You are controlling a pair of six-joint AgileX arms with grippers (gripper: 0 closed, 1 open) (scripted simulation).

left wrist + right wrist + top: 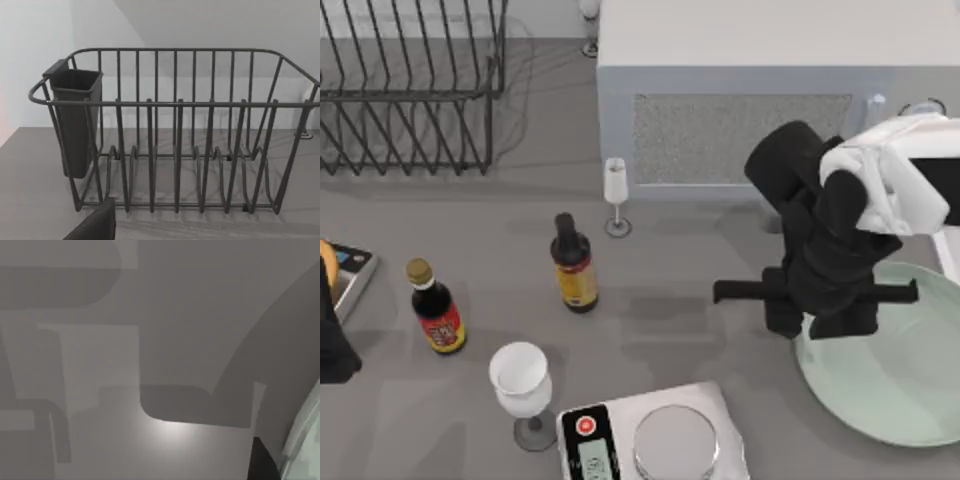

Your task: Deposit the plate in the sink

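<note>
Plate (895, 385) flat on counter at right, nothing in it. Right gripper (817, 325) over its left rim, grip unclear. Rack (175, 135) empty except its cup (75, 120).

Grey counter (700, 330): plate (890, 380), scale (660, 440), bottles (573, 262), rack (410, 90).

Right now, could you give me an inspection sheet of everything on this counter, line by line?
Surface: grey counter.
Job's things: mint-green plate flat at the counter's right edge; sink at the back, nothing in it.
Clutter: two dark sauce bottles, three white goblets, kitchen scale, black wire dish rack.
Grippers: right gripper above the plate's left rim; left gripper parked at the left edge.
Cables: nothing seen.
Surroundings: white wall behind the rack.
</note>
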